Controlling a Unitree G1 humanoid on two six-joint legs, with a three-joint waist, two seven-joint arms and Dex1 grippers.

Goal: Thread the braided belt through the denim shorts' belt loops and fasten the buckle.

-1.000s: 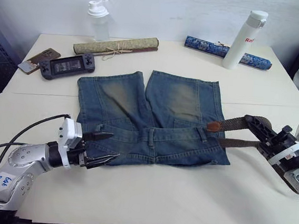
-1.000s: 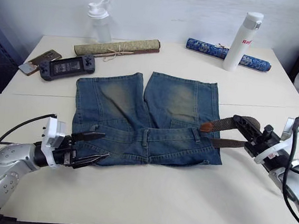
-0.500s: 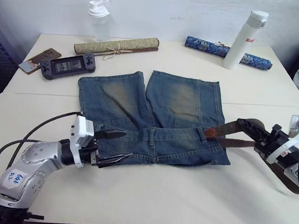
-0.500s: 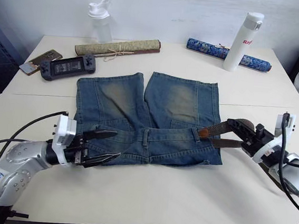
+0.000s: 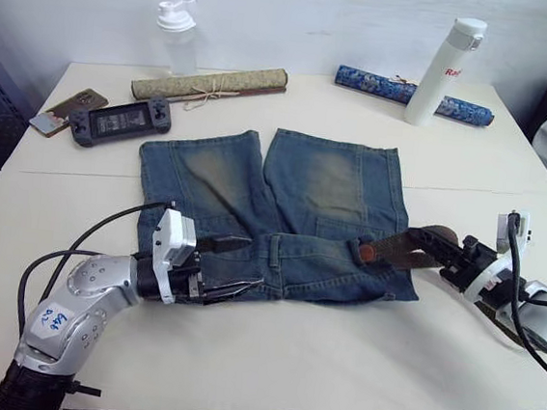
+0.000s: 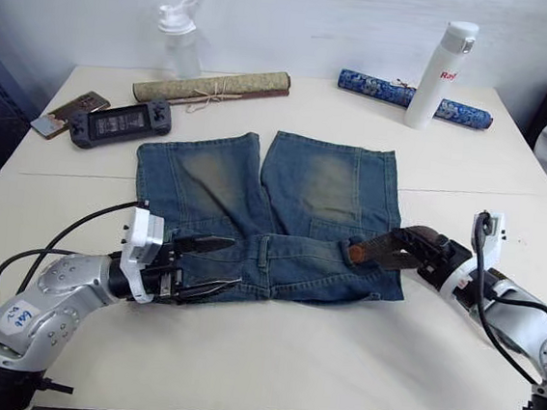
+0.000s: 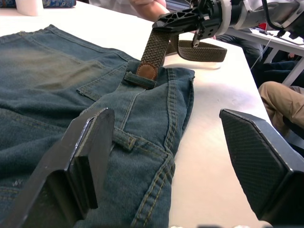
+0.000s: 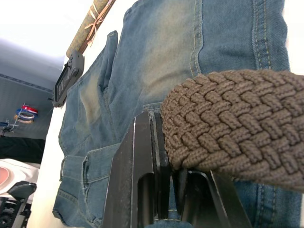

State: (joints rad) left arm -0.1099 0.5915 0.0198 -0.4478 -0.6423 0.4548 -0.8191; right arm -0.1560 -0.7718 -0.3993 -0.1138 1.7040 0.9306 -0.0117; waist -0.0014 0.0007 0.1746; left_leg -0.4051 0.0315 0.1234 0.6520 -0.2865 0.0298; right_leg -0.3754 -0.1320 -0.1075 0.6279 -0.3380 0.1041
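Observation:
The denim shorts (image 5: 273,210) lie flat mid-table, waistband toward me. My right gripper (image 5: 423,243) is shut on the braided belt (image 5: 395,246). The belt's brown leather tip (image 7: 147,72) sits at a belt loop (image 7: 139,80) on the waistband's right end. The rest of the belt (image 7: 202,51) trails back on the table beside my right arm. The buckle is hidden. My left gripper (image 5: 254,263) hovers open over the left part of the waistband, its fingers (image 7: 85,156) spread wide. Another belt loop (image 5: 276,249) sits mid-waistband.
Along the far edge stand a white bottle (image 5: 444,71), a blue patterned roll (image 5: 382,85), a rolled tan mat (image 5: 211,83) and a clear shaker bottle (image 5: 178,39). A game console (image 5: 122,121) and phone (image 5: 58,110) lie far left. A person's knee (image 7: 280,99) shows beyond the table's right edge.
My right gripper carried the belt leftward, bringing its leather tip to the shorts' right-end belt loop. My left gripper slid right along the waistband, staying open.

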